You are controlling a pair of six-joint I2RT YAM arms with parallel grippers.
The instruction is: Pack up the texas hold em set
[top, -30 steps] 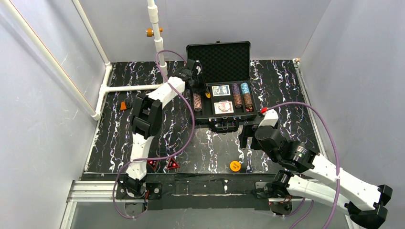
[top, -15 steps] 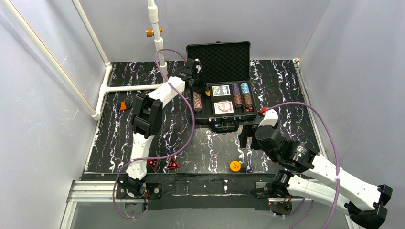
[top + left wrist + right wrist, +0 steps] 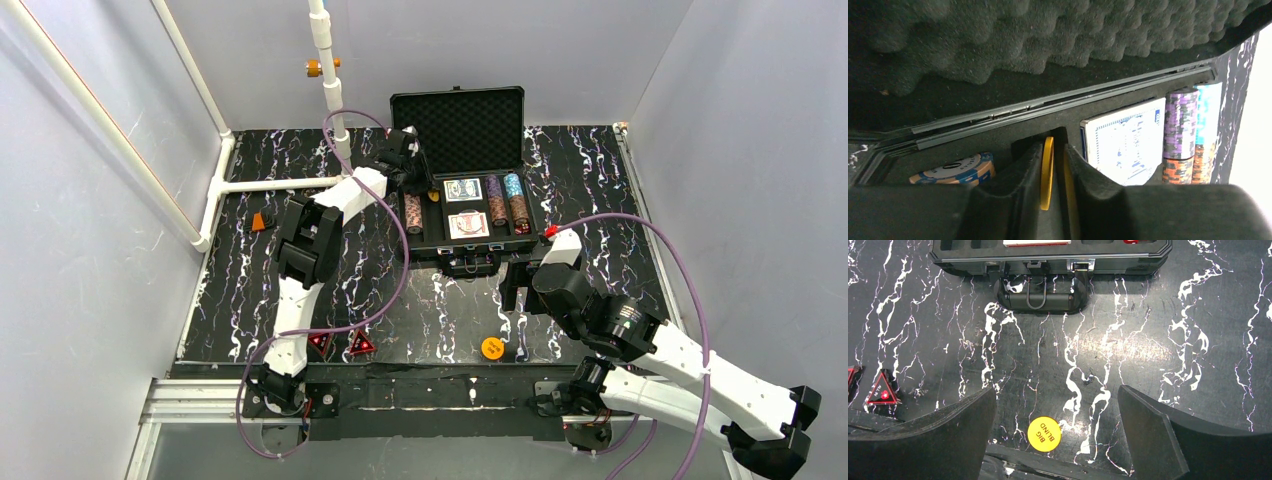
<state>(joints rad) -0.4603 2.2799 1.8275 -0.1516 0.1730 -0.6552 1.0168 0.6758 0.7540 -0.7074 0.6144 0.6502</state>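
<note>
The black case (image 3: 425, 240) lies open at the back, its foam lid (image 3: 472, 125) upright. It holds two card decks (image 3: 462, 189), chip stacks (image 3: 506, 200) and one more stack (image 3: 413, 213) at the left. My left gripper (image 3: 418, 178) reaches into the case's back left. In the left wrist view its fingers (image 3: 1013, 190) are nearly closed on an orange disc (image 3: 1047, 172) that stands on edge over a foam slot. My right gripper (image 3: 515, 290) hangs open and empty above the table, in front of the case. A "BIG BLIND" orange disc (image 3: 1044, 434) lies between its fingers, far below.
Two red-black triangles (image 3: 360, 346) lie at the front left, one also in the right wrist view (image 3: 882, 390). A small orange block (image 3: 260, 221) sits at the far left. The case handle (image 3: 1037, 295) faces the front. White pipes (image 3: 270, 184) run along the left wall.
My left wrist has shifted slightly back and left at the case's back left corner, with the disc still between its fingers. The right arm has not moved.
</note>
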